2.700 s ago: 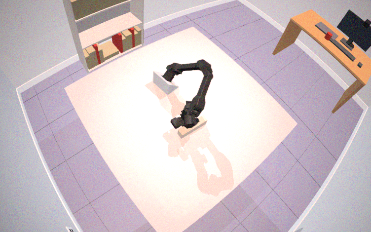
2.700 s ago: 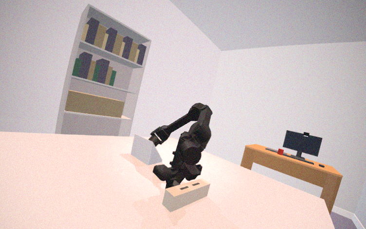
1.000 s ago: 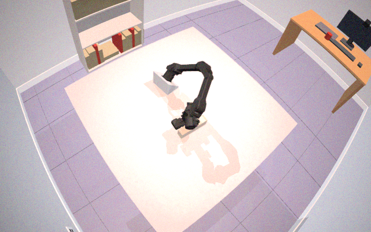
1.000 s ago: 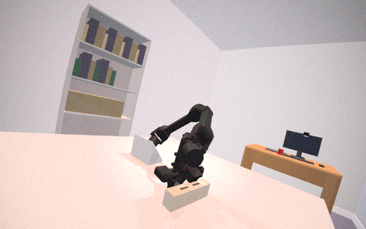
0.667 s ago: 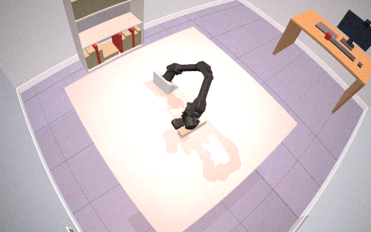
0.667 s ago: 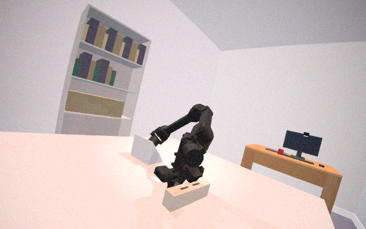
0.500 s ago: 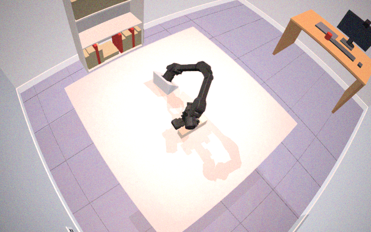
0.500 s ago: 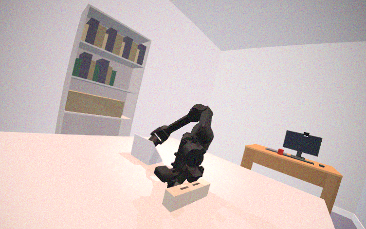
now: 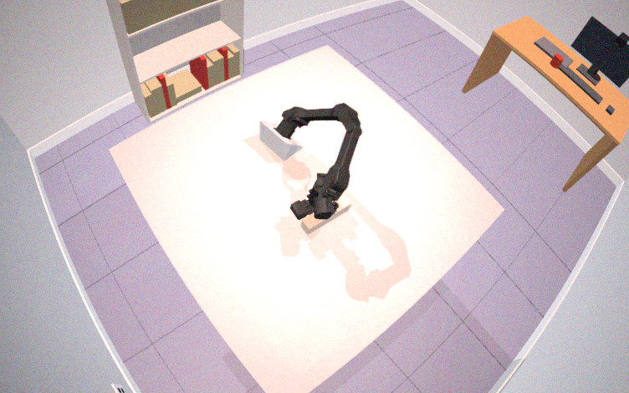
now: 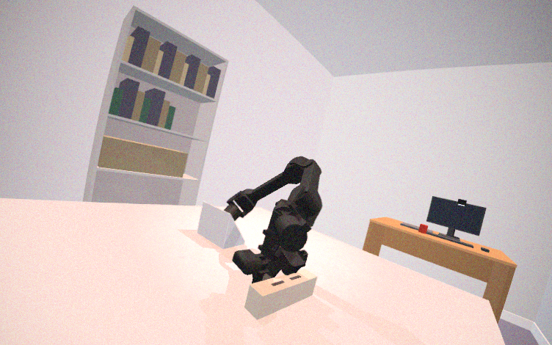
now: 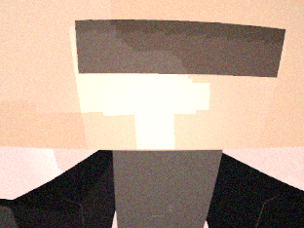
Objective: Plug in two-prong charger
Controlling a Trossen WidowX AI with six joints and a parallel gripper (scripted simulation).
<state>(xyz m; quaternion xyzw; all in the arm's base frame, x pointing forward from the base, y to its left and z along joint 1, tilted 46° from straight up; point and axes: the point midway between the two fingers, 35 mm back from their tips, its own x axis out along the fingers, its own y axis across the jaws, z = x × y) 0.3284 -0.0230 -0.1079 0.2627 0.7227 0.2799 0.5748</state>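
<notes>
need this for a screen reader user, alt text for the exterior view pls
A dark robot arm bends down over a beige power strip on a pale table, its gripper hidden behind its body. Behind stand a bookshelf and a desk with a monitor.

prongs: hidden beneath the charger body in the wrist view
gripper: fingertips masked by the wrist
power strip: rear edge covered by the arm
</notes>
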